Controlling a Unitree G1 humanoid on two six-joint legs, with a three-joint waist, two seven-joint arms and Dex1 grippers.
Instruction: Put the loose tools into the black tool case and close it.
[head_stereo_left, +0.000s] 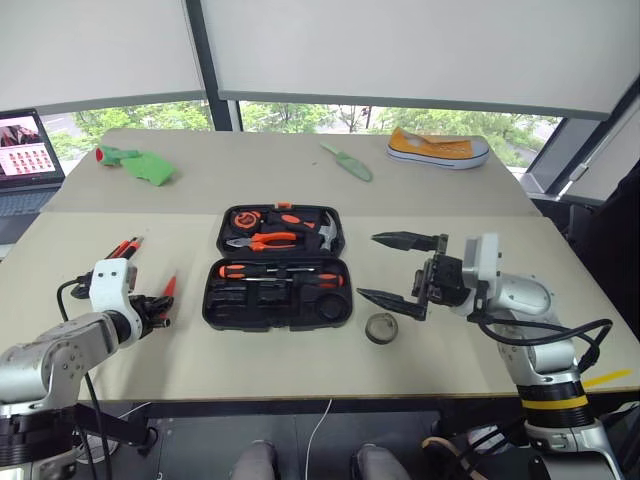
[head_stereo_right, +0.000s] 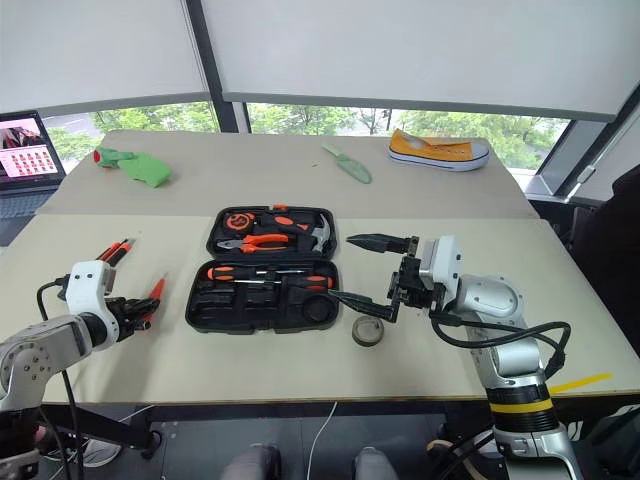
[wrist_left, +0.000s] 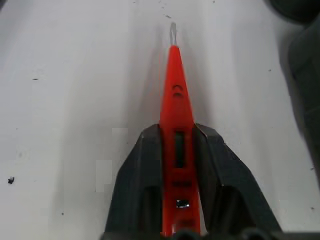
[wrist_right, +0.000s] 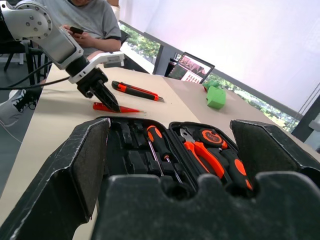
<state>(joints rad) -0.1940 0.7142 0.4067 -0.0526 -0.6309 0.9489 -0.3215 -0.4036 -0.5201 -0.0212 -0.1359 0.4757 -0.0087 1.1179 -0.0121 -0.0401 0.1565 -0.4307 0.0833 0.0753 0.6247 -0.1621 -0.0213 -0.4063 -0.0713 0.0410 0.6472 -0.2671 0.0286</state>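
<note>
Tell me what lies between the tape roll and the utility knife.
The open black case lies between the tape roll and the knife, with the slim orange screwdriver nearer the knife, seen in the left eye view.

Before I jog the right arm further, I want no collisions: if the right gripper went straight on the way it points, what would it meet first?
Probably the open black tool case: the right gripper, jaws wide, points left across it. It seems to sit slightly above the case, so it might pass over; depth is unclear.
</note>
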